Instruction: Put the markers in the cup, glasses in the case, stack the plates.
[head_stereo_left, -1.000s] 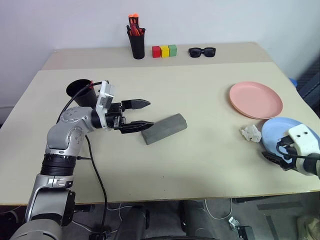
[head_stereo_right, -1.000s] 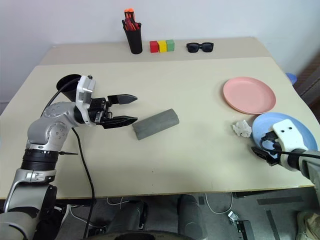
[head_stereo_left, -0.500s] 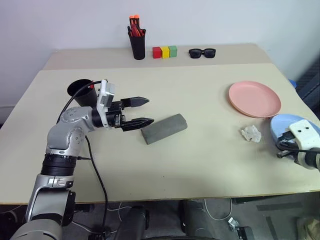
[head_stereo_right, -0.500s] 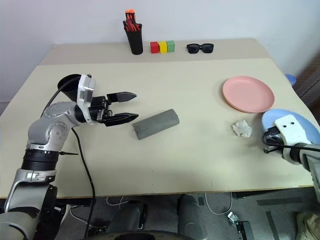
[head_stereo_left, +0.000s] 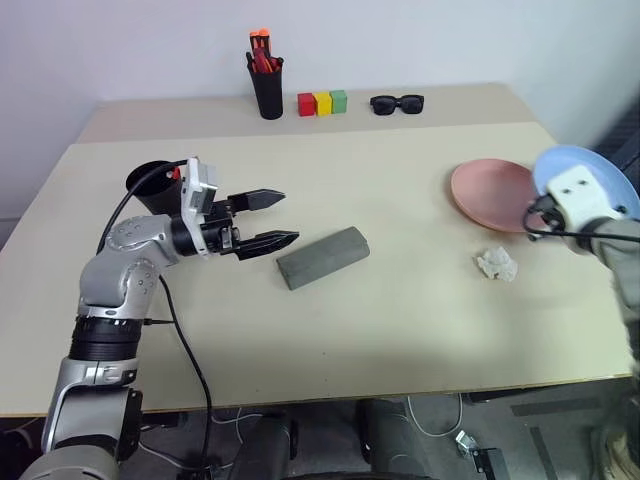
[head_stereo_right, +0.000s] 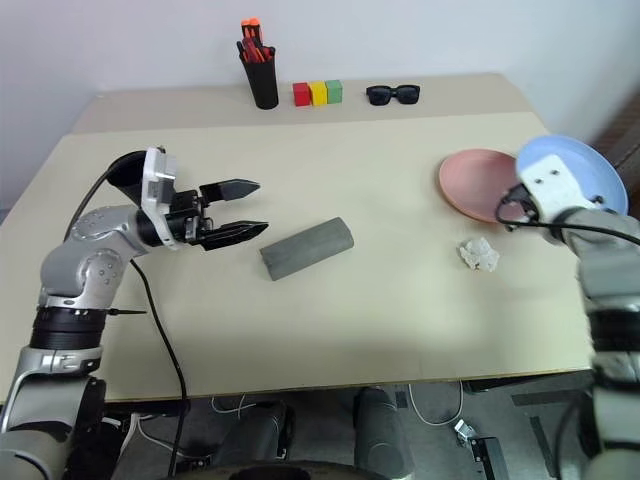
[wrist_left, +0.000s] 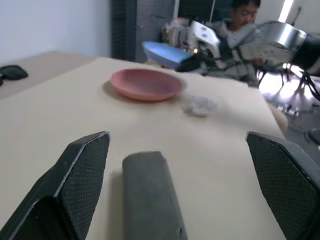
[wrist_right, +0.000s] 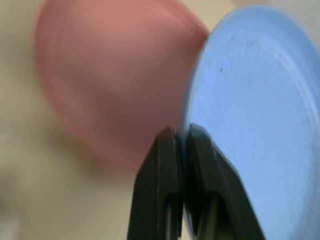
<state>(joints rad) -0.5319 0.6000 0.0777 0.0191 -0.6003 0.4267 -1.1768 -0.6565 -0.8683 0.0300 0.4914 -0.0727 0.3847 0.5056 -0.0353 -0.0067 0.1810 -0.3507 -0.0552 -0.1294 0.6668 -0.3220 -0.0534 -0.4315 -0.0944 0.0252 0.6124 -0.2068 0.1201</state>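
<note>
**Blue plate held by its rim above the pink one**

The right gripper (head_stereo_right: 510, 212) was clamped on the near rim of the light blue plate (head_stereo_right: 575, 165), its two black fingers (wrist_right: 165, 165) pinched tight on the edge. The plate hung tilted in the air, just beside and partly over the salmon pink plate (head_stereo_left: 485, 190), which lay flat on the table (head_stereo_left: 400, 300). The left gripper (head_stereo_left: 272, 219) stood wide and held nothing, pointed level at the end of the grey spectacle case (head_stereo_left: 322, 257), near it but not touching.

The risks, as I judged them: a thin rim pinch on a shallow plate leaves the weight hanging far from the fingers, so the plate could swivel or slip out if the arm moved sharply. Let go while tilted or off-centre, it could land on the pink plate's edge, slide off, or push that plate toward the table's right side. A crumpled white scrap (head_stereo_left: 497, 264) lay close to the pink plate on the near side; a low pass could drag it along.

The case lay closed on the table, so its contents could not be seen, and I could not make out the wire-framed glasses elsewhere on the table. The black cup (head_stereo_left: 150, 186) stood behind the left arm; a red tip showed at its rim, though what else it held could not be told. At the table's far edge, the pen holder (head_stereo_left: 266, 90) carried a bunch of orange-red capped pens, with three coloured blocks (head_stereo_left: 322, 102) and black sunglasses (head_stereo_left: 397, 103) alongside.
</note>
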